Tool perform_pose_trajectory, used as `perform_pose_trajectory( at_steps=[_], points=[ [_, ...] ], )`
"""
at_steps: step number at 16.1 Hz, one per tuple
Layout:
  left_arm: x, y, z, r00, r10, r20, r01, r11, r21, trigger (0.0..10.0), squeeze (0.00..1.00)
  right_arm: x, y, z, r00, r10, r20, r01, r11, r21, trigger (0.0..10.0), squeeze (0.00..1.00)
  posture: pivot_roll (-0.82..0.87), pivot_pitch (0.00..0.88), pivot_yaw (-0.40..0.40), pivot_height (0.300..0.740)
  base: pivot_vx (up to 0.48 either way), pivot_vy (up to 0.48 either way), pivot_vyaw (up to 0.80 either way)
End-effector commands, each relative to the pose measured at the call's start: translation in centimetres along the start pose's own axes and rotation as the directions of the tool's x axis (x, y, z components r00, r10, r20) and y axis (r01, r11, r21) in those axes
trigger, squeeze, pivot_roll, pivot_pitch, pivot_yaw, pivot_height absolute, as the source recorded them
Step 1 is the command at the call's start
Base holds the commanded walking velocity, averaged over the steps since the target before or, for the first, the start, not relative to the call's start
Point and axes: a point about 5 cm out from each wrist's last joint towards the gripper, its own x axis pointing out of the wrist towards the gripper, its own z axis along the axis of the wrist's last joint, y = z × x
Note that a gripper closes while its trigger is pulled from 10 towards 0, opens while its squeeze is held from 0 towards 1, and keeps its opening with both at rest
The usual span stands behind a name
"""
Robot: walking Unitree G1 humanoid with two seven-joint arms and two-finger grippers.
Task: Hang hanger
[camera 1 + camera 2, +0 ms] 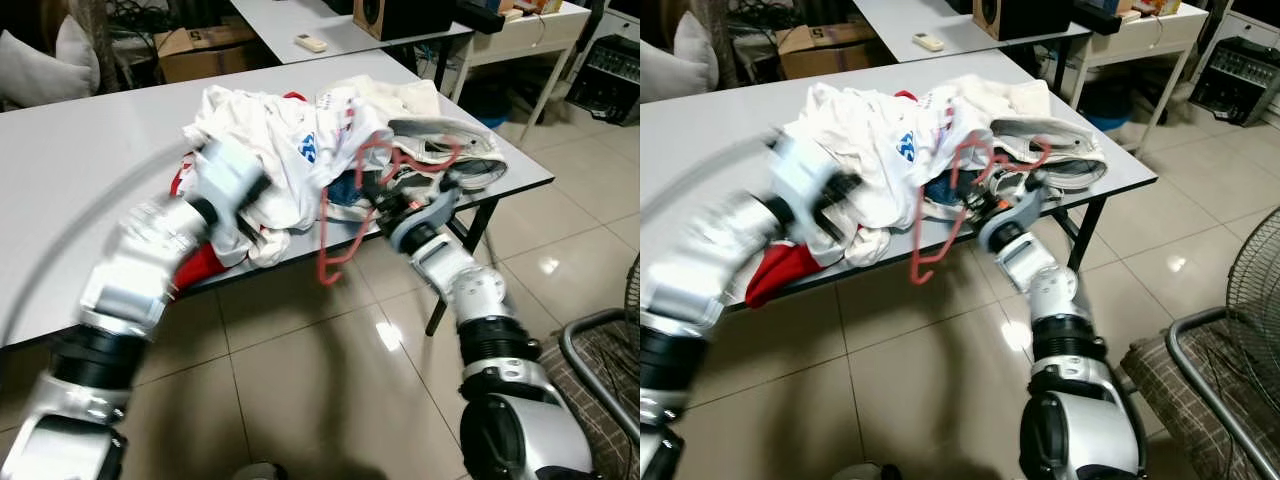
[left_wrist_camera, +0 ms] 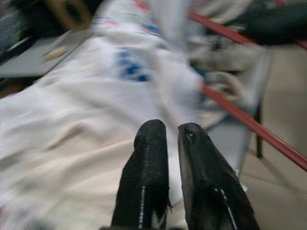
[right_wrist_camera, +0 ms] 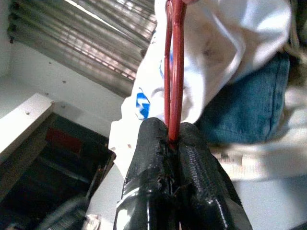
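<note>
A red wire hanger (image 1: pixel 322 240) hangs over the front edge of the grey table (image 1: pixel 90 150), its hook end pointing to the right. My right gripper (image 3: pixel 171 135) is shut on the hanger's thin red rods (image 3: pixel 173 72), right beside a heap of white clothes (image 1: pixel 280 130) and blue jeans (image 3: pixel 254 105). My left arm is blurred with motion on the left side of the heap. Its gripper (image 2: pixel 171 132) hovers just over white cloth with the fingers together and nothing between them. A red rod (image 2: pixel 249 124) of the hanger crosses beyond it.
A red garment (image 1: pixel 200 265) droops off the table edge under my left arm. A second white table (image 1: pixel 300 20) with a remote (image 1: pixel 310 42) stands behind. A dark wire frame (image 1: pixel 600 350) sits on the tiled floor at the right.
</note>
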Motion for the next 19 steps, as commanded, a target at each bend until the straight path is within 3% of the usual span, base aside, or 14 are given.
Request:
perform_pose_trajectory(
  at_steps=[1, 2, 6, 7, 8, 12, 14, 16, 18, 19],
  points=[
    [0.7, -1.6, -0.7, 0.997, -0.08, -0.002, 0.08, 0.995, 0.062, 10.0, 1.0, 0.1, 0.7, -0.1, 0.999, 0.037, -0.028, -0.038, 0.999, -0.039, 10.0, 0.0, -0.04, 0.057, 0.06, 0.74, 0.0, 0.0, 0.0],
    [1.3, -2.9, -1.5, 0.992, -0.128, 0.002, 0.128, 0.99, 0.054, 10.0, 1.0, -0.2, 0.9, 0.0, 0.997, 0.059, -0.045, -0.061, 0.997, -0.05, 10.0, 0.0, -0.05, 0.059, 0.059, 0.74, 0.0, 0.0, 0.0],
    [2.8, -3.1, -3.1, 1.0, -0.003, -0.028, 0.008, 0.983, 0.181, 10.0, 1.0, -0.7, 1.1, 0.2, 0.994, 0.085, -0.064, -0.089, 0.994, -0.068, 10.0, 0.0, -0.07, 0.059, 0.049, 0.74, 0.0, 0.0, 0.0],
    [3.1, -3.0, -3.5, 0.999, 0.031, -0.027, -0.023, 0.966, 0.259, 10.0, 0.6, -0.8, 1.2, 0.3, 0.994, 0.087, -0.068, -0.092, 0.993, -0.07, 10.0, 0.0, -0.07, 0.059, 0.048, 0.74, 0.0, 0.0, 0.0],
    [3.5, -2.9, -3.8, 0.998, 0.055, -0.019, -0.048, 0.965, 0.259, 10.0, 0.0, -0.9, 1.2, 0.3, 0.993, 0.089, -0.071, -0.094, 0.993, -0.071, 10.0, 0.0, -0.08, 0.059, 0.046, 0.74, 0.0, 0.0, 0.0],
    [4.9, -4.1, -5.0, 0.998, 0.04, -0.042, -0.027, 0.963, 0.267, 10.0, 0.0, -1.0, 1.5, 0.3, 0.992, 0.1, -0.074, -0.105, 0.992, -0.069, 10.0, 0.0, -0.08, 0.061, 0.047, 0.74, 0.0, 0.0, 0.0],
    [5.4, -3.8, -5.7, 0.992, 0.103, -0.067, -0.078, 0.948, 0.307, 10.0, 0.0, -1.0, 1.7, 0.2, 0.992, 0.107, -0.073, -0.112, 0.992, -0.066, 10.0, 0.0, -0.09, 0.058, 0.052, 0.74, 0.0, 0.0, 0.0],
    [5.7, -3.6, -6.0, 0.987, 0.143, -0.076, -0.115, 0.949, 0.294, 10.0, 0.0, -1.0, 1.9, 0.2, 0.991, 0.111, -0.072, -0.116, 0.991, -0.064, 10.0, 0.0, -0.09, 0.057, 0.053, 0.74, 0.0, 0.0, 0.0],
    [5.8, -3.5, -6.4, 0.98, 0.178, -0.094, -0.147, 0.952, 0.27, 4.1, 0.0, -1.1, 1.9, 0.1, 0.991, 0.116, -0.07, -0.12, 0.991, -0.061, 10.0, 0.0, -0.1, 0.054, 0.055, 0.74, 0.0, 0.0, 0.0],
    [6.1, -3.5, -6.4, 0.977, 0.194, -0.091, -0.165, 0.954, 0.252, 0.0, 0.0, -1.2, 1.9, 0.1, 0.991, 0.116, -0.07, -0.12, 0.991, -0.06, 10.0, 0.0, -0.1, 0.053, 0.059, 0.74, 0.0, 0.0, 0.0]
  ],
)
